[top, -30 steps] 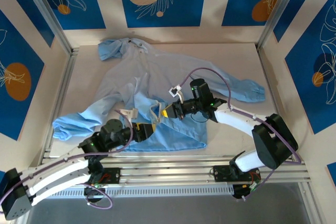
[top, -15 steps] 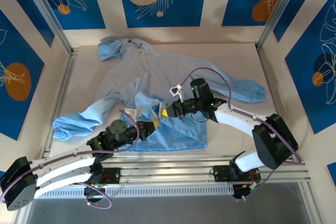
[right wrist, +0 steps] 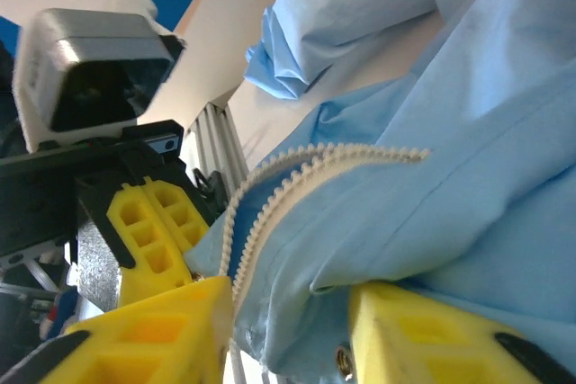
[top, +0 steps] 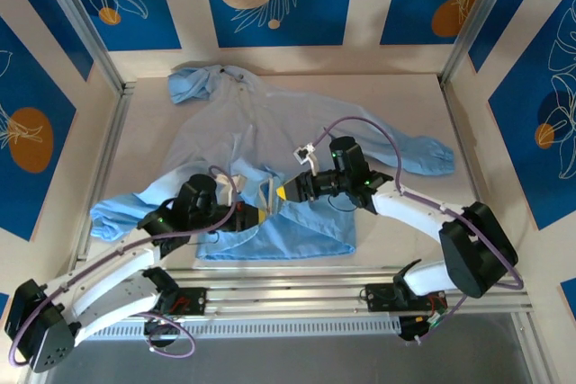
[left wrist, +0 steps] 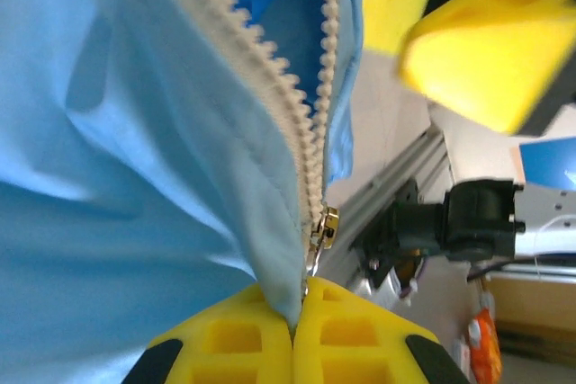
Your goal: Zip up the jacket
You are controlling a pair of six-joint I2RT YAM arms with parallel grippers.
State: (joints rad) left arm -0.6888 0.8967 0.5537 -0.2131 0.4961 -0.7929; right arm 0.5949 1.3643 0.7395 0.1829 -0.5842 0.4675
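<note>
While the left fingers (left wrist: pixel 236 341) pinch the one jacket (top: pixel 236 128) at its zipper (left wrist: pixel 274 87), the right fingers (right wrist: pixel 432 330) stand parted.

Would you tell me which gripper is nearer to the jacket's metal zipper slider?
Left. The left gripper is shut on the jacket just below the zipper slider; the right gripper sits farther up the jacket front.

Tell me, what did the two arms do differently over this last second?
The left gripper edged farther from its base and shut on the jacket, pinching the cloth just below the zipper slider. The right gripper has spread its fingers, with cloth loose between them. The jacket lies spread out as before, its zipper undone above the slider.
</note>
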